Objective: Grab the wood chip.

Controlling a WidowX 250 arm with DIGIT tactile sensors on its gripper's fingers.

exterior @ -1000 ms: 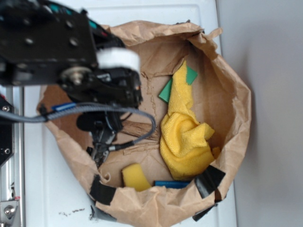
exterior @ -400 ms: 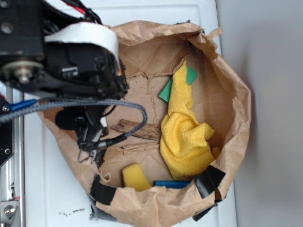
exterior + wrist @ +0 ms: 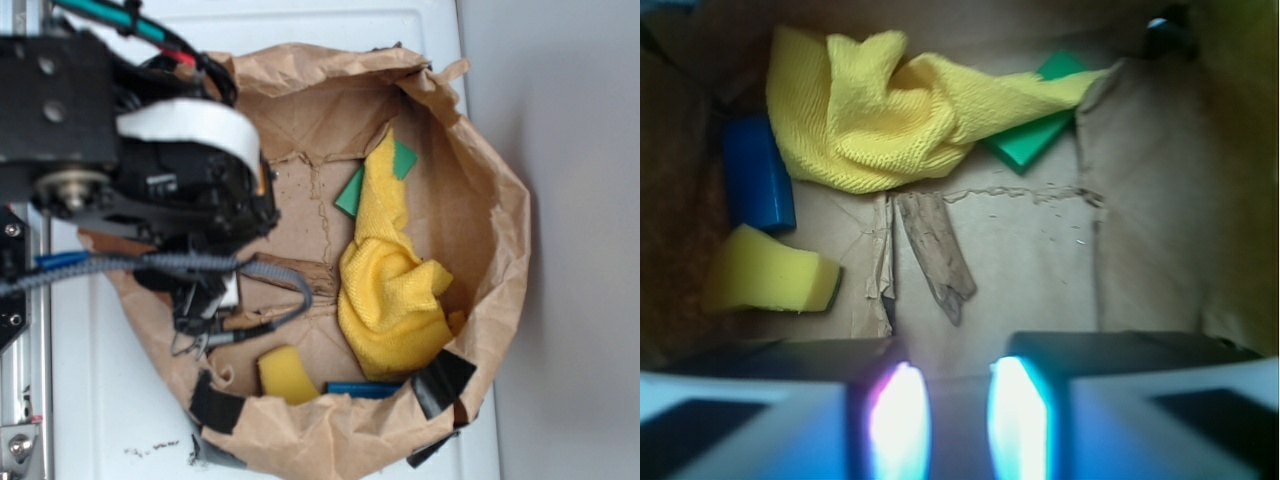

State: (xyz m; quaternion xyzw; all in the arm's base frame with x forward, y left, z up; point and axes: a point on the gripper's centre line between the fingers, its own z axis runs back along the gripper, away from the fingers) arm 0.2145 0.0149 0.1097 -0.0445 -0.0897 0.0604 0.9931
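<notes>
A black robot arm reaches into an open brown paper bag (image 3: 480, 190) that lies on a white surface (image 3: 130, 420); the bag's rim is rolled back and taped with black tape, which appears to hold it open so the arm can get at the contents.

The flat, elongated sliver of rough brown wood (image 3: 935, 248), the wood chip, lies flat on the bag's floor. In the wrist view it sits just ahead of the end effector (image 3: 948, 418), roughly in line with the gap between the two fingers. Its ragged near end points toward the camera and its far end nearly reaches the crumpled yellow cloth (image 3: 875, 110). A folded tan paper flap (image 3: 878, 262) lies right beside the chip on its left, close enough to be caught by mistake.

The end effector's two fingers stand apart with a clear gap between them and hold nothing. The gap looks somewhat wider than the chip, which suits straddling it from above.

Other items sit around the chip. A yellow sponge block (image 3: 770, 275) and a blue block (image 3: 758, 185) lie to the left, and a flat green square (image 3: 1040, 130) is partly tucked under the cloth. In the exterior view the arm hides only part of the chip, leaving most of it visible (image 3: 310, 276).
</notes>
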